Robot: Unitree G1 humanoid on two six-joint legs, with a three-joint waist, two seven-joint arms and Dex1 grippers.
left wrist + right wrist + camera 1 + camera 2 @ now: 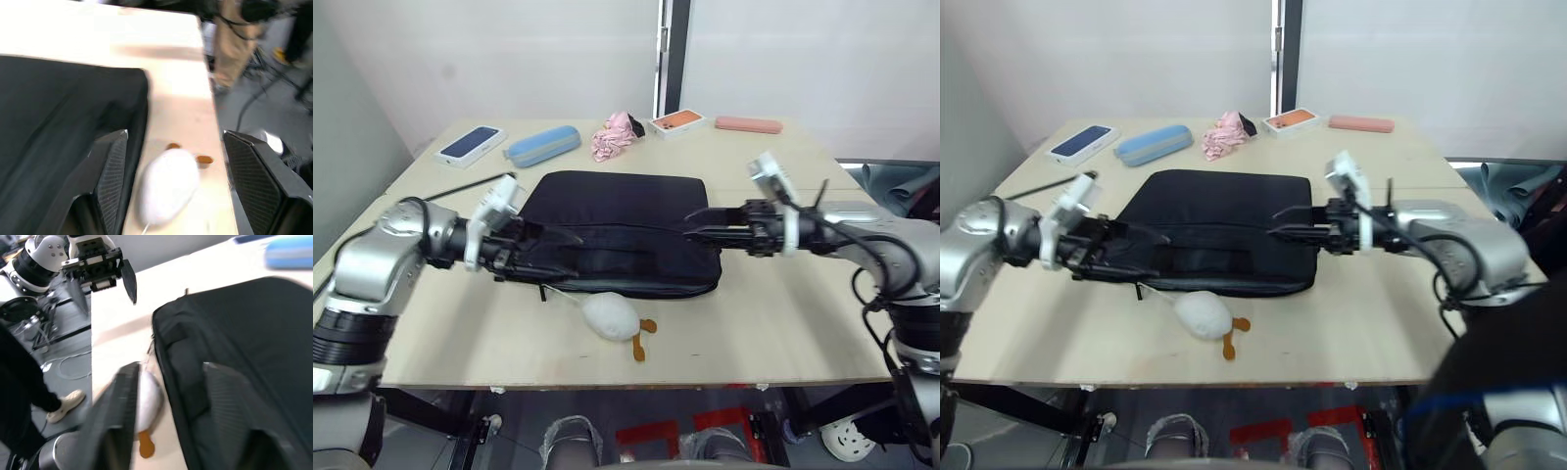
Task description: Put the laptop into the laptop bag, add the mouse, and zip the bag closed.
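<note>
Bench (783, 323): pale wood, carries everything.

Laptop bag (617, 211): black, lying flat mid-bench, long side across me. Looks filled out, and no laptop is lying out on the bench, so my guess is it's inside; can't confirm. That would leave the mouse, then the zip.

My left hand (551, 257): at the bag's left end near the front edge, fingers parted, empty. In the left wrist view one finger (110, 171) lies over the black fabric, the other (252, 178) out past the bench's front edge. Probably placed to pin that end while the zip gets pulled.

My right hand (697, 222): over the bag's right end, fingers spread, gripping nothing. Right wrist view looks along the bag's front edge seam, so I judge it's lined up to find the zip pull. Can't make out the pull itself.

Puffy white oval thing (609, 317) with orange ears: just in front of the bag, thin tail running back to it. It's the mouse, a plush one; still to go in the bag.

Back row, well clear: blue case (542, 145), phone (470, 145), pink cloth (615, 136), orange box (677, 122), pink case (748, 124).
</note>
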